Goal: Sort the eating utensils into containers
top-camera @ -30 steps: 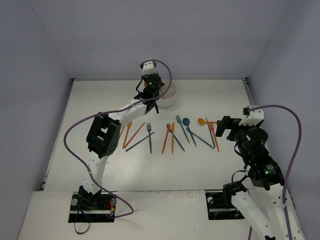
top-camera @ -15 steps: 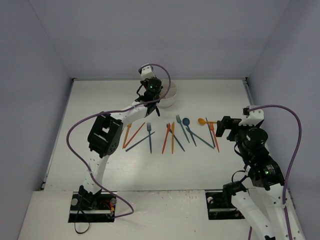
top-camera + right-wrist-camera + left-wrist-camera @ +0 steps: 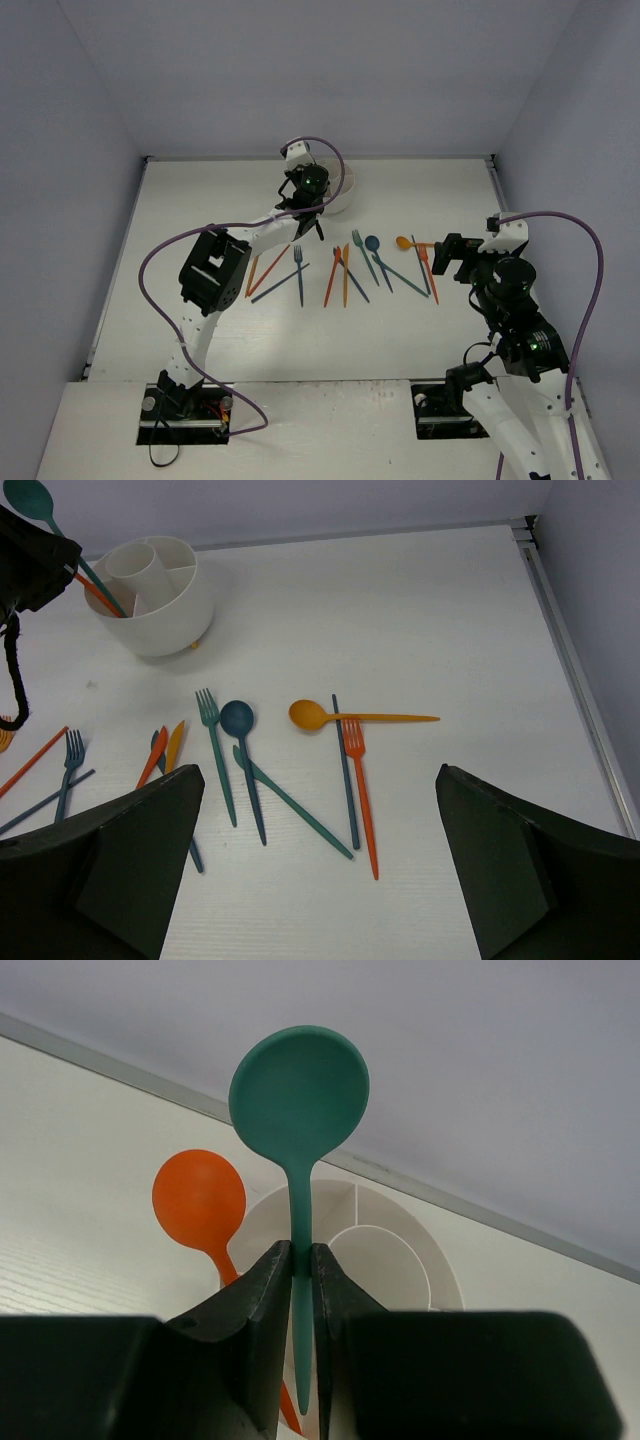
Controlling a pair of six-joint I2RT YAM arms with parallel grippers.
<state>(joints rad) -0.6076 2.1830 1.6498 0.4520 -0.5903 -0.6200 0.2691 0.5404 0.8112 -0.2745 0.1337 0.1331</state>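
1. Teal plastic shows in the left wrist view: a teal spoon [image 3: 298, 1090] stands upright, bowl uppermost. Its thin handle is pinched between the two fingers of the left end effector [image 3: 300, 1265], which are drawn narrow around it.
2. That end effector hangs over the white cup [image 3: 170, 625], which sits at the far middle of the tabletop [image 3: 420, 330], near the back wall. The cup has a round inner tube and dividers that split the ring around it.
3. An orange spoon [image 3: 198, 1200] stands in the cup, bowl up, just beside the teal spoon. In the right wrist view both handles slant into the same outer compartment, on the side nearest the left arm.
4. The right end effector [image 3: 320, 880] is spread wide and holds nothing. It hovers above the right part of the row of utensils.
5. Below it, a yellow-orange spoon [image 3: 350, 717] lies crosswise, its handle passing over the top of a thin dark blue utensil [image 3: 346, 780]. An orange fork [image 3: 362, 800] lies touching that utensil, tines just below the spoon's handle.
6. Left of these lie a teal fork [image 3: 215, 755] and a dark blue spoon [image 3: 245, 765] side by side. A teal knife [image 3: 300, 805] slants away from the spoon's neck.
7. Further left are more orange and dark blue pieces, partly hidden behind the right end effector's finger.
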